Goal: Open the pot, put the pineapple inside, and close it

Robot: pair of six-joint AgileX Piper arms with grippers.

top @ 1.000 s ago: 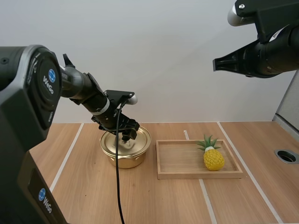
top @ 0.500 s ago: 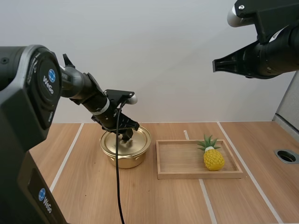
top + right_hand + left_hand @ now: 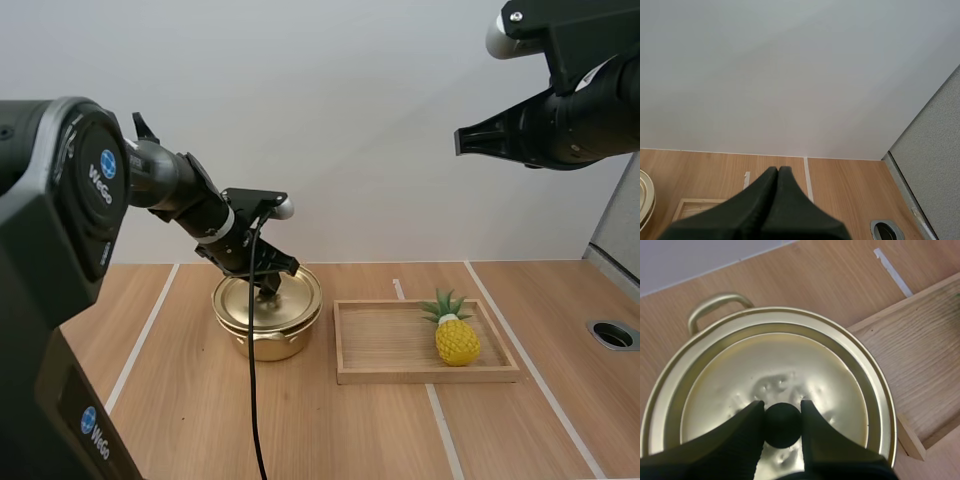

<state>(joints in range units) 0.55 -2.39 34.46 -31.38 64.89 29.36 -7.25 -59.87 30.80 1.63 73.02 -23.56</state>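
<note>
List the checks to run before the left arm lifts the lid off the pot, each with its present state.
1. Grip: left end effector pinches the knob from both sides: ok.
2. The lid sits flat on the pot: ok.
3. The right end effector is shut and high above the table, away from the pot: ok.
4. The pineapple stands in the wooden tray: ok.
5. Grip firm enough for the lift: cannot tell.

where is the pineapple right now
In the high view the pineapple sits at the right end of the wooden tray, on the table's right half. The lidded gold pot stands just left of the tray.
</note>
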